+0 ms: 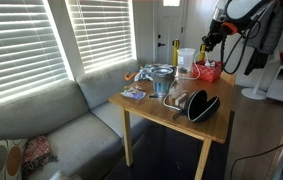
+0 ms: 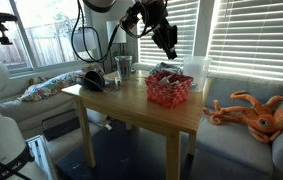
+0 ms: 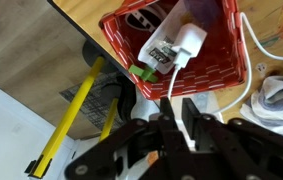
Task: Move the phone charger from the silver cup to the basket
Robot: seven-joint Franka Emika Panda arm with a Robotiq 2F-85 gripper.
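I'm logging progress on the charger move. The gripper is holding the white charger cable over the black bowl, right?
Two details are wrong: the hold and the place. The gripper does not hold the white charger cable, and it is over the red basket. The wrist view shows the plug lying inside the basket.

phone charger (image 3: 186, 42): smooth white plastic, slight gloss. basket (image 3: 216, 78): red plastic, lattice walls. gripper (image 3: 181, 120): matt black. table (image 2: 131, 100): pale wood, satin sheen. silver cup (image 1: 162, 82): shiny metal. sofa (image 1: 71, 125): grey cloth, matt. octopus toy (image 2: 256, 112): orange plush.
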